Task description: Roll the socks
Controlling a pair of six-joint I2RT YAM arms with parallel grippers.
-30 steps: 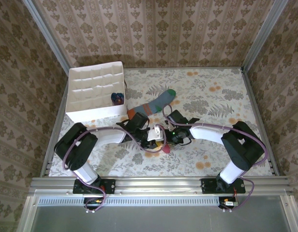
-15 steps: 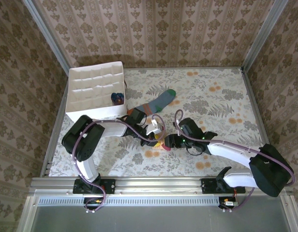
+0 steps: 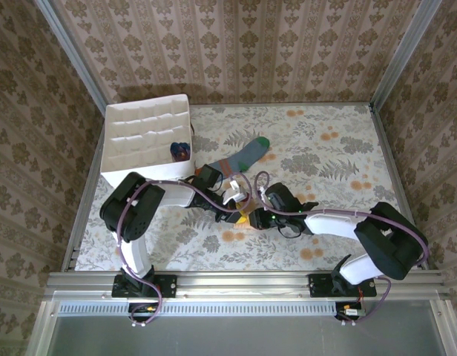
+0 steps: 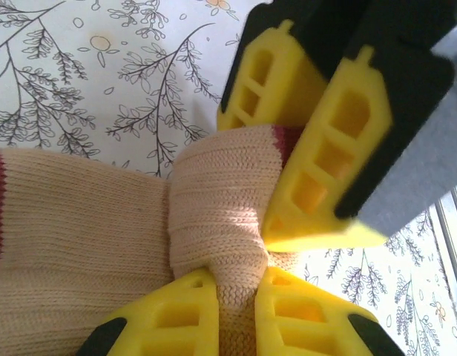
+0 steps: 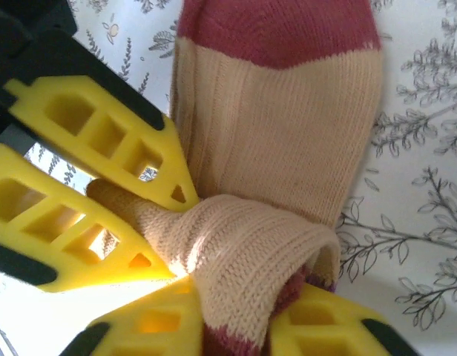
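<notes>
peach knit is what both my pincers have hold of. my left pincer (image 4: 236, 289) is pinched tight on a bunched fold of the peach sock (image 4: 80, 245), with the fabric squeezed up between its yellow fingers (image 4: 165, 311). my right pincer (image 5: 243, 315) is clamped on the same sock from the opposite side, a thick roll of knit wedged between its tips. so the two sets of tips sit just beside each other, nearly nose to nose. the rest of the sock lies flat on the floral tablecloth (image 5: 421, 148), with a maroon band (image 5: 280, 30) at its end. from above, all of this sits near the front middle of the table. further back the grey-blue sock (image 3: 239, 157) lies stretched out on a slant, green toe (image 3: 263, 141) pointing away, other end toward the white partitioned box (image 3: 143, 141) at the far left. the purple sock (image 3: 180, 150) sits bundled in a compartment at the box's near right corner.
</notes>
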